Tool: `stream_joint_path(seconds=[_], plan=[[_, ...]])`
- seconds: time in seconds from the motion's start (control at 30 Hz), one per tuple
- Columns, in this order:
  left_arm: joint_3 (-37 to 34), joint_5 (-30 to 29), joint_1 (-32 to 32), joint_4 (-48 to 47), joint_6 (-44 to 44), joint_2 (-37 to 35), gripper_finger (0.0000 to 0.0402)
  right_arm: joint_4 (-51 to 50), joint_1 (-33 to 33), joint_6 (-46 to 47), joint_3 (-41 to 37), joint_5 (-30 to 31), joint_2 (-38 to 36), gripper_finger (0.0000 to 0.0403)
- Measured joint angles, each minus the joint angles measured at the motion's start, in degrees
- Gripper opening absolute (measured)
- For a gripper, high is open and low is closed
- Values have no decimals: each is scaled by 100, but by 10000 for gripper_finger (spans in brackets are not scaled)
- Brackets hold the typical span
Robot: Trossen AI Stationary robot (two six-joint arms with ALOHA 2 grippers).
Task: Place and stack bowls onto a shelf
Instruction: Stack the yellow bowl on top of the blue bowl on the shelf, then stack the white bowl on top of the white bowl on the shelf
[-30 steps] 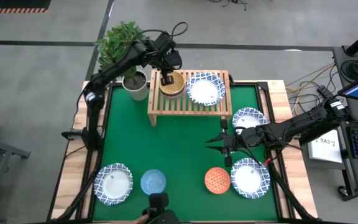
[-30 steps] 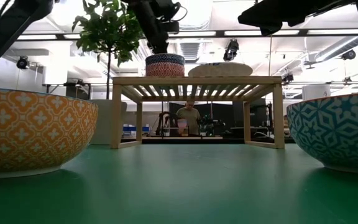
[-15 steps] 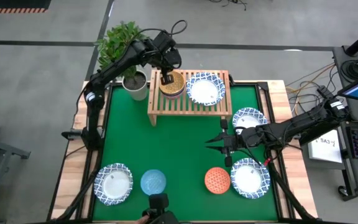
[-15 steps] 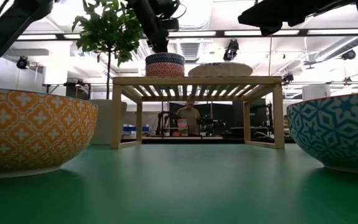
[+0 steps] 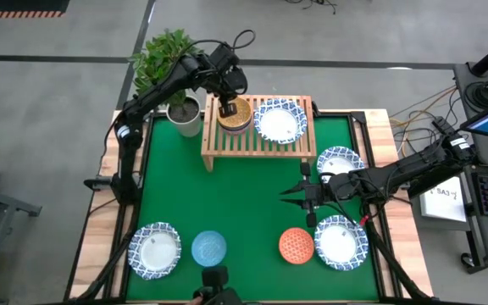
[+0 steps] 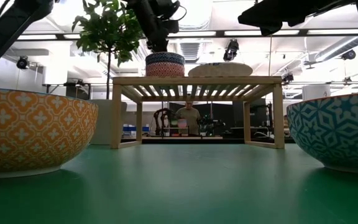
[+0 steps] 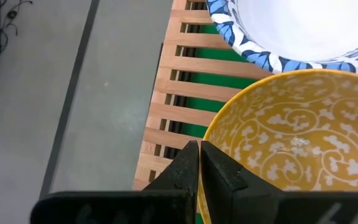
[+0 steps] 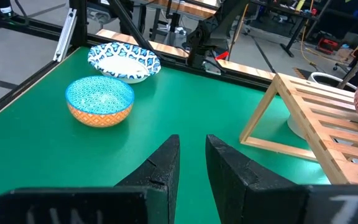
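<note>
My left gripper [image 5: 225, 108] reaches over the far side of the light-wood shelf [image 5: 257, 144] and is shut on the yellow-orange bowl [image 5: 235, 114]. In the low view this bowl [image 6: 165, 58] seems to sit nested in a red-patterned bowl [image 6: 165, 69] on the slats. A wide white bowl with a blue rim [image 5: 280, 121] rests on the shelf beside it. My right gripper [image 5: 288, 194] hovers open and empty over the green mat, right of centre. My left gripper pinches the yellow bowl's rim [image 7: 205, 140] on the side toward the table's far edge. One finger [image 7: 225, 171] is inside the bowl and the other [image 7: 182, 165] is outside. The fingers come from above, pointing down. The bowl sits upright and level on the shelf stack.
A potted plant [image 5: 185, 114] stands just left of the shelf. Wide blue-rimmed bowls lie at right [image 5: 339, 161], near right [image 5: 340, 241] and near left [image 5: 154, 250]. A light blue bowl [image 5: 208, 247] and an orange-red dotted bowl [image 5: 296, 245] sit near the front edge.
</note>
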Motion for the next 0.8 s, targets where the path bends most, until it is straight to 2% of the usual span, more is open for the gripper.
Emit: stream_joint_path(seconds=[0.2, 0.27, 0.47, 0.67, 0.8], plan=[[412, 12, -27, -342, -348, -21, 0, -1, -2, 2, 0, 0, 0, 68], [344, 141, -59, -322, -522, -220, 0, -2, 0, 49, 0, 0, 0, 68], [233, 1110, -287, -453, -954, -934, 0, 1, 0, 405, -4, -1, 0, 68], [39, 1647, -858, -436, -1153, -1670, 0, 0, 13, 1042, -48, -2, 11, 68], [-552, 1711, -1495, -192, -1236, -2292, 0, 2, 43, 1578, -48, -1, 15, 68]])
